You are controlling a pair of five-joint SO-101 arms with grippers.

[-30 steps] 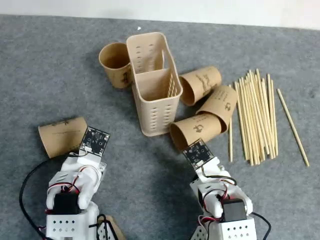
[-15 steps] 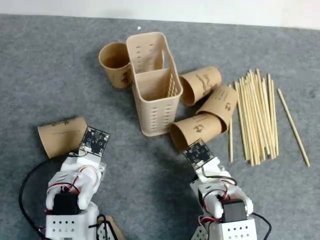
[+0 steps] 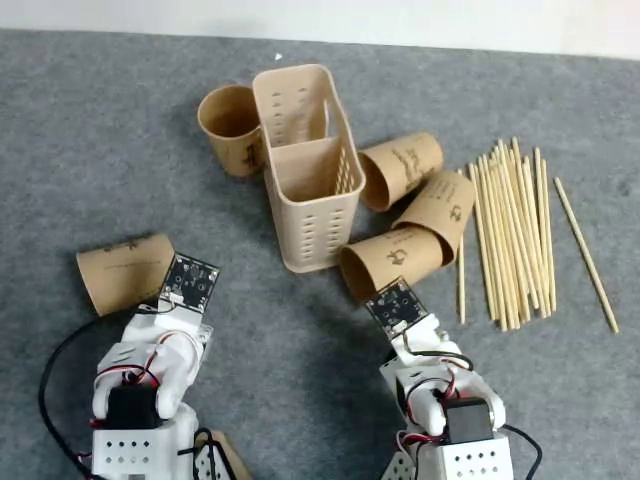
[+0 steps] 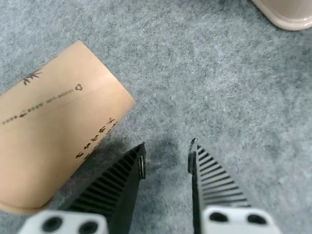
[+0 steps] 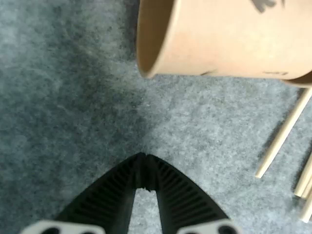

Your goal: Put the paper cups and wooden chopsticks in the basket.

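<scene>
Facing the first pick, the left gripper (image 4: 167,145), jaws apart, must straddle the toppled brown paper cup (image 4: 53,141) beside it, while the right gripper (image 5: 144,158) has its jaws together.

High cam is fixed above, looking down over both arms and the whole grey mat (image 3: 90,130); wrist cams sit close to it, looking past left gripper (image 4: 165,148) and right gripper (image 5: 145,168), sharing with high the lone cup (image 4: 53,131) and the front cup (image 5: 224,34).
</scene>
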